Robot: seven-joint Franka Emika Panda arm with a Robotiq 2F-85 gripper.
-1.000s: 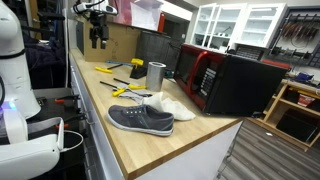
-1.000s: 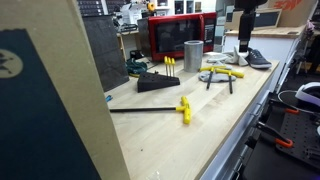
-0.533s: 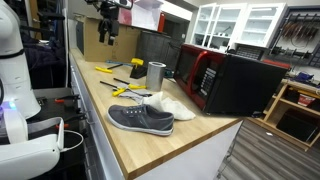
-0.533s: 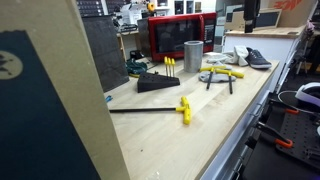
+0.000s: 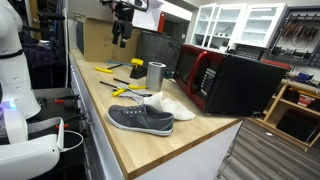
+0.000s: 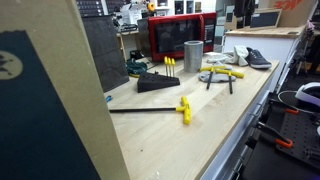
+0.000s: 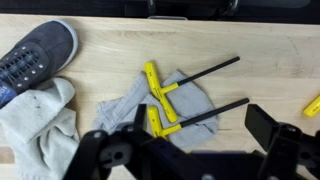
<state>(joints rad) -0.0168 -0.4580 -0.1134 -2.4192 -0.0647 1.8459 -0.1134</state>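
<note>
The worktop point(image 7: 265, 45) is pale blond wood with a fine grain. Two T-handle wrenches point(image 7: 155, 88) have bright yellow grips and black shafts, and they lie on a mottled grey rag point(image 7: 195, 100). The shoe point(image 7: 35, 60) is dark grey-blue with a pale sole. The cloth point(image 7: 40, 130) is off-white and smudged. The microwave point(image 5: 205, 78) is red-fronted and black-bodied.

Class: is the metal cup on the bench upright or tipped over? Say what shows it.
Upright. In both exterior views the cup stands on its base on the bench, with its round rim on top.
</note>
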